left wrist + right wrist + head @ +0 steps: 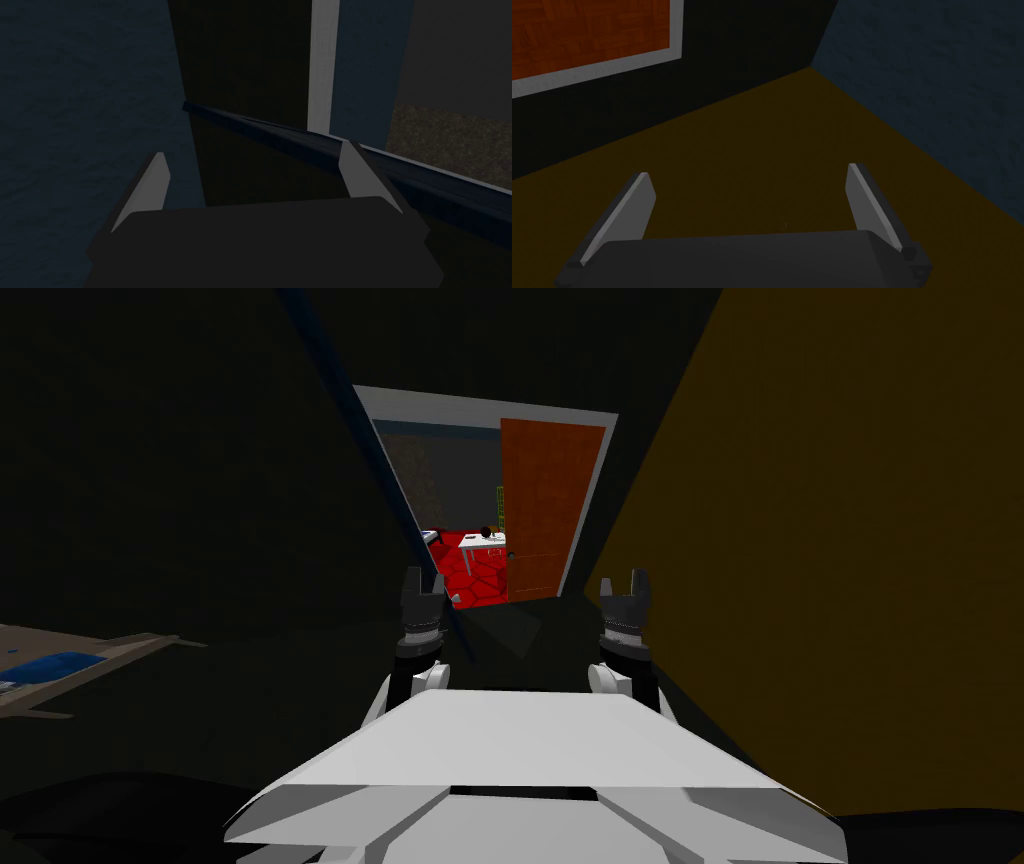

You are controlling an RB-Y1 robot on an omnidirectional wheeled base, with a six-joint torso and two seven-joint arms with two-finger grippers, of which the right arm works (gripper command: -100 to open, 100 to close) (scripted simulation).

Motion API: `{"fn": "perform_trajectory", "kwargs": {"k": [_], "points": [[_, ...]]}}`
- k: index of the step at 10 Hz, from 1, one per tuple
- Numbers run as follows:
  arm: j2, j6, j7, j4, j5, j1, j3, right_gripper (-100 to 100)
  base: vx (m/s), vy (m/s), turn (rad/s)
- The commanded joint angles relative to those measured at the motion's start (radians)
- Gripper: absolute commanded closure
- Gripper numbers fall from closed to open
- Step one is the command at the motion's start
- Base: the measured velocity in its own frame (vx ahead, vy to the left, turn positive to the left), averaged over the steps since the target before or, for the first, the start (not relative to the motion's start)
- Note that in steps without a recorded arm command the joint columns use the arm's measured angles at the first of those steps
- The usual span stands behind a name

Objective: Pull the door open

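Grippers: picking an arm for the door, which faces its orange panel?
The right gripper: the orange door shows ahead of it; the left gripper faces a dark blue wall.

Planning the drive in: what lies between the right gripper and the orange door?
In the head view, only bare dark floor lies between the open right gripper and the orange door, which stands farther down the passage.

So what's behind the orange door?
Beside the orange door, the opening shows a red floor and part of a white table. The door hides the rest of the room.
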Motion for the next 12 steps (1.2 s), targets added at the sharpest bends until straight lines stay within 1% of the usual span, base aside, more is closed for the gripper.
{"fn": "perform_trajectory", "kwargs": {"k": [1,4,8,9,11,12], "points": [[-0.019,-0.006,0.03,0.029,0.013,-0.005,0.003,-100,0.112,-0.033,-0.063],[-0.042,-0.015,0.075,0.07,0.031,-0.012,0.008,-100,0.177,-0.036,-0.022],[-0.069,-0.03,0.148,0.137,0.061,-0.023,0.017,-100,0.177,0.009,-0.003],[-0.072,-0.033,0.158,0.147,0.066,-0.024,0.018,-100,0.144,0.0,0.013],[-0.085,-0.042,0.202,0.186,0.084,-0.031,0.023,-100,0.164,0.0,0.019],[-0.088,-0.045,0.215,0.198,0.089,-0.033,0.024,-100,0.152,0.01,0.026]]}}
